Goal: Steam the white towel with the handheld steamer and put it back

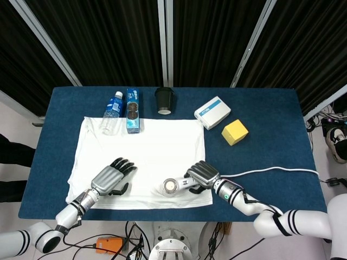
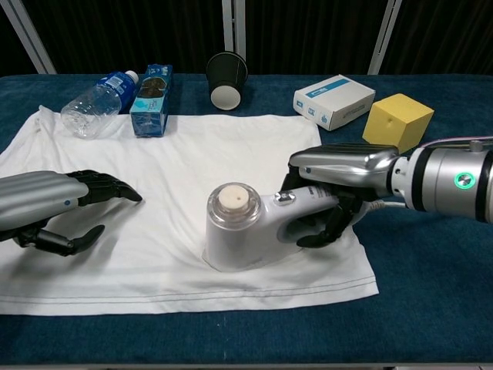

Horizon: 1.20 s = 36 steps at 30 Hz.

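Observation:
The white towel (image 1: 142,157) (image 2: 177,177) lies spread flat across the left and middle of the blue table. A white handheld steamer (image 1: 174,186) (image 2: 245,227) stands on the towel near its front right corner. My right hand (image 1: 203,175) (image 2: 337,187) grips the steamer's handle, fingers wrapped around it. A white cord (image 1: 271,171) trails from the steamer to the right. My left hand (image 1: 110,177) (image 2: 48,206) rests on the towel's left part, fingers spread and slightly curled, holding nothing.
Along the towel's far edge lie a clear water bottle (image 1: 111,111) (image 2: 97,96), a blue carton (image 1: 133,110) (image 2: 152,99) and a tipped black cup (image 1: 164,101) (image 2: 226,81). A white box (image 1: 212,112) (image 2: 333,100) and a yellow block (image 1: 235,132) (image 2: 397,122) sit at the right.

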{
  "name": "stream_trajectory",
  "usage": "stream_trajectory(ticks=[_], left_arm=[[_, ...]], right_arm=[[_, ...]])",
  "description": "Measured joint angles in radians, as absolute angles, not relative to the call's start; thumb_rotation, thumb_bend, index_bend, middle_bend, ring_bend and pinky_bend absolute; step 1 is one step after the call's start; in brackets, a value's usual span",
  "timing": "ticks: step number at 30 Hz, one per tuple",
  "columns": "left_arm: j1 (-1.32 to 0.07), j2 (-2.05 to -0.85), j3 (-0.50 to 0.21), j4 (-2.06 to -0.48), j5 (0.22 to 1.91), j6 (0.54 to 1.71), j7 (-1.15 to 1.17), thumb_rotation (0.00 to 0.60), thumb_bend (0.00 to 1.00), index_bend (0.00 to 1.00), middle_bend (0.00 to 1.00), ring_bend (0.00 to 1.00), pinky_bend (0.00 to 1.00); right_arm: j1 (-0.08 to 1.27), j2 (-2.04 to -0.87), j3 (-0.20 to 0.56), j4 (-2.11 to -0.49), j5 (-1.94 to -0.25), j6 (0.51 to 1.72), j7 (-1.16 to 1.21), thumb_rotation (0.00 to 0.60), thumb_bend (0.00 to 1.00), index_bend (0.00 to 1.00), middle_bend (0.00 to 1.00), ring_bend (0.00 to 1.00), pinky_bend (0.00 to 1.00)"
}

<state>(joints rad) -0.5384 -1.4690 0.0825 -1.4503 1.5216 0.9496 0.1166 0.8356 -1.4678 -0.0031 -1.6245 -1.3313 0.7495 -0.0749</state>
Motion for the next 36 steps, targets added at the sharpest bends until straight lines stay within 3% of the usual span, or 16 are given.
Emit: stream_trajectory(ticks=[12,21,24,27,36], left_arm=[[-0.51,-1.431,0.065,-1.474,1.523,1.039,0.092,0.289,0.5,0.09,0.09,0.0,0.0],[-0.434,-1.361,0.018,-1.503,1.473,1.17,0.005,0.287,0.5,0.09,0.09,0.0,0.0],[-0.416,-1.348,0.013,-1.505,1.46,1.186,-0.008,0.288,0.5,0.09,0.09,0.0,0.0],[-0.404,-1.342,0.014,-1.508,1.456,1.193,-0.014,0.286,0.5,0.09,0.09,0.0,0.0],[-0.383,-1.329,0.013,-1.516,1.458,1.208,-0.022,0.283,0.5,0.09,0.09,0.0,0.0]], right_arm=[[0.68,-1.303,-0.034,-1.63,-1.408,0.961,0.113,0.6,0.44,1.0,0.94,0.97,0.68],[0.603,-1.264,-0.058,-1.489,-1.399,0.962,0.238,0.6,0.44,0.98,0.94,0.91,0.63],[0.594,-1.268,-0.062,-1.452,-1.403,0.943,0.27,0.6,0.43,0.91,0.93,0.83,0.58],[0.593,-1.268,-0.065,-1.438,-1.407,0.914,0.28,0.6,0.33,0.8,0.83,0.71,0.53],[0.577,-1.259,-0.056,-1.441,-1.404,0.913,0.217,0.6,0.09,0.27,0.4,0.28,0.38]])
